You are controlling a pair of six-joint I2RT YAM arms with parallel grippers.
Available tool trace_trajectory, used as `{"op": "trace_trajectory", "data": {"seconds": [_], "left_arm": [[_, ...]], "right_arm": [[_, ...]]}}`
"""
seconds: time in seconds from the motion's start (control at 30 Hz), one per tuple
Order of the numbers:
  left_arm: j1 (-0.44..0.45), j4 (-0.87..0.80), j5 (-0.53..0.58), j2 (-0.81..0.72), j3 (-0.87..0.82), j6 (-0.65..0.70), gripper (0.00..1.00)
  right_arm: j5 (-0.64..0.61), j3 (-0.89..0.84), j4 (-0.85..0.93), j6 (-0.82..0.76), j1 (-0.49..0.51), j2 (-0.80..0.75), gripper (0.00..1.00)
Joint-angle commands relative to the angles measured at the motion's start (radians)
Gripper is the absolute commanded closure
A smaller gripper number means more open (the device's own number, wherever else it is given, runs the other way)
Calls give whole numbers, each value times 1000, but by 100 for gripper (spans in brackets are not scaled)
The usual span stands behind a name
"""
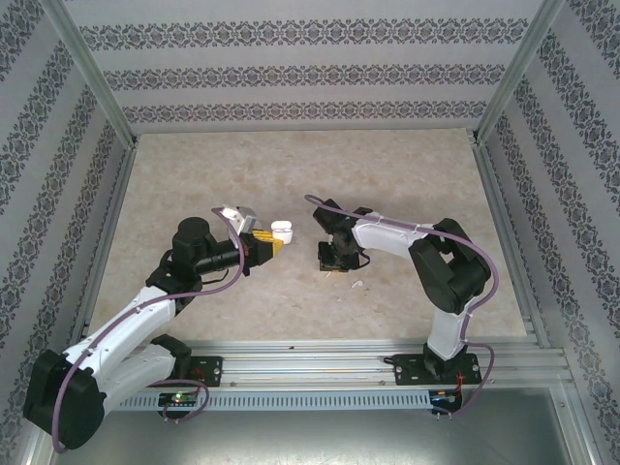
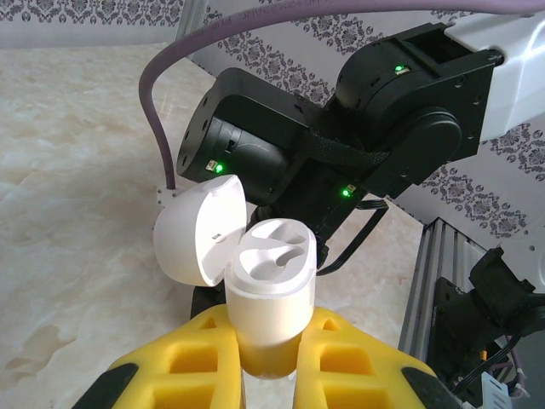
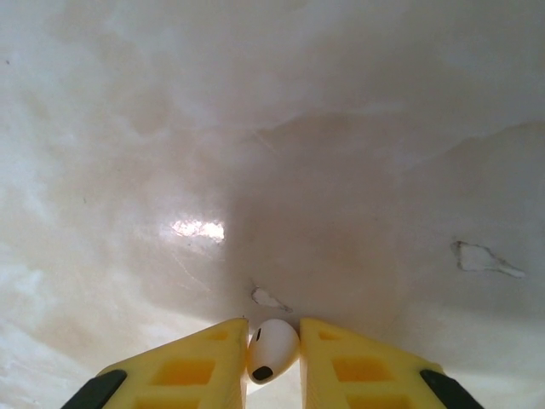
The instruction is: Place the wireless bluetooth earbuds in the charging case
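Observation:
My left gripper [image 1: 268,244] is shut on the white charging case [image 1: 282,231] and holds it above the table. In the left wrist view the case [image 2: 271,290] stands upright between the yellow fingers [image 2: 358,358]. Its lid [image 2: 197,232] is swung open to the left and both sockets are empty. My right gripper [image 1: 334,260] is down at the table to the right of the case. In the right wrist view it is closing on one small white earbud [image 3: 272,349], which is between the yellow fingertips [image 3: 213,358] just above the marble surface.
The right arm's black wrist [image 2: 255,153] hangs close behind the open case. A small white spot [image 1: 356,284] lies on the table near the right gripper; I cannot tell what it is. Chipped marks [image 3: 485,258] show on the marble. Aluminium frame posts [image 1: 504,184] and patterned walls bound the table.

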State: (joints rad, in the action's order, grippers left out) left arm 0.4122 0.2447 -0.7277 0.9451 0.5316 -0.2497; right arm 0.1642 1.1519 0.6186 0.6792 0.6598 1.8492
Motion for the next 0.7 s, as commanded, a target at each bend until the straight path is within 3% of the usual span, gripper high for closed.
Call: {"op": "trace_trajectory", "data": {"seconds": [0.0,0.27,0.67], "left_arm": [[3,-4,4,-6,-8,17,100],[4,66,-5,-3,-34,2,100],[18,182,-11,72,-22,7,100]], "right_arm": [[-48,33,65,-34,15,8,81],[-139,61,110,-98,30,-80,83],[-369,149,227,-158,106,-388,86]]}}
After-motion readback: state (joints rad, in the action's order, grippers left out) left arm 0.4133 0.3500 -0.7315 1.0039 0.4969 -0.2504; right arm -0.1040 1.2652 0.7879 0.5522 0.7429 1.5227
